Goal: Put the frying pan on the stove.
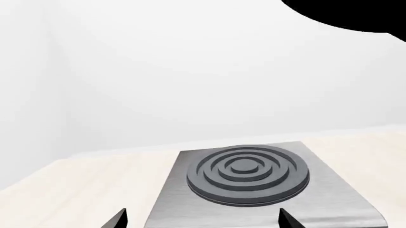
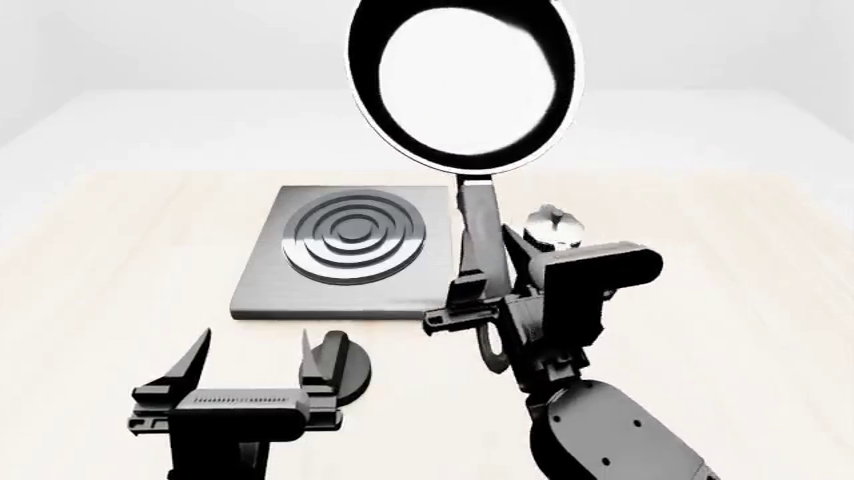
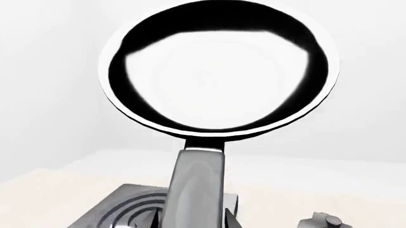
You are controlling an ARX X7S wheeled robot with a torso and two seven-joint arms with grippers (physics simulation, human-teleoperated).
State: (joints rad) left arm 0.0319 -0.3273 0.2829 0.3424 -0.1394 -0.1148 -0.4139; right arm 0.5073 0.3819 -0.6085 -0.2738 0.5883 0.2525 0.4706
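Note:
The frying pan (image 2: 465, 80) is lifted high above the table and tipped up, its glossy inside facing the head camera. My right gripper (image 2: 470, 305) is shut on its long grey handle (image 2: 478, 225). In the right wrist view the frying pan (image 3: 219, 71) fills the frame, and my right gripper (image 3: 193, 221) clamps the handle (image 3: 197, 185). The stove (image 2: 350, 240) lies flat on the table, below and left of the pan. My left gripper (image 2: 254, 365) stands open and empty near the stove's front edge. The left wrist view shows the stove (image 1: 247, 175) beyond my left gripper (image 1: 203, 221).
A small round black knob (image 2: 354, 368) lies on the table beside my left gripper. A moka pot (image 2: 554, 228) stands right of the stove, partly hidden behind my right arm, and the moka pot (image 3: 323, 221) also shows in the right wrist view. The light wooden table (image 2: 120, 250) stretches to both sides.

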